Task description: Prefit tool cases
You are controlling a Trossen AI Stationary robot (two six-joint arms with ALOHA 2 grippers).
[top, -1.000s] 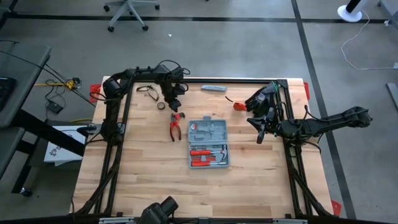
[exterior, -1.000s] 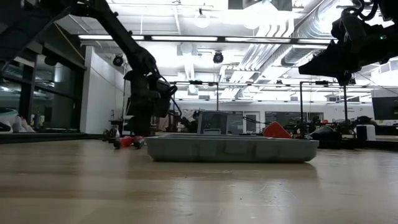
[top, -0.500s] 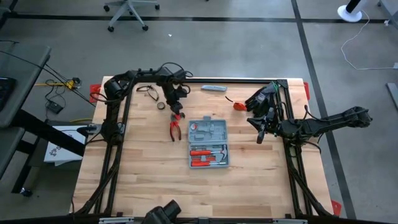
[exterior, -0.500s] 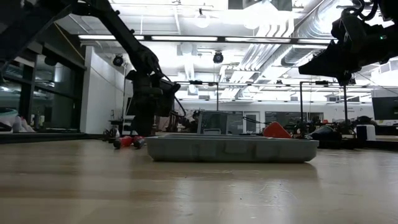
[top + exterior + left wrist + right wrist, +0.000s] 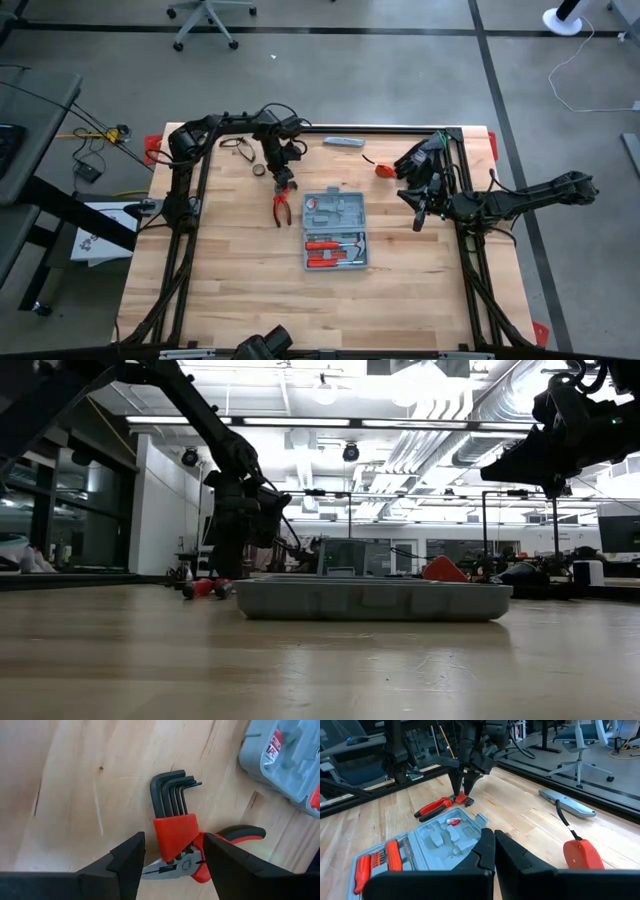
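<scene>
The blue-grey tool case lies open on the table, its lid flat toward the far edge, with red-handled tools in the near half. Just left of it lie red-handled pliers and a set of black hex keys in a red holder, which rests on the pliers' head. My left gripper is open and points down, one finger on either side of the red holder with a gap on each side. My right gripper is shut and hovers above the table, right of the case.
Along the far edge lie a slim grey bar-shaped object, an orange tape measure, black gloves, spectacles and a small ring. Bare wood stretches between the case and the near edge.
My left gripper has moved only slightly toward the near edge, and stands over the hex keys and the pliers' head. My right arm, the case and the tools have kept still.
</scene>
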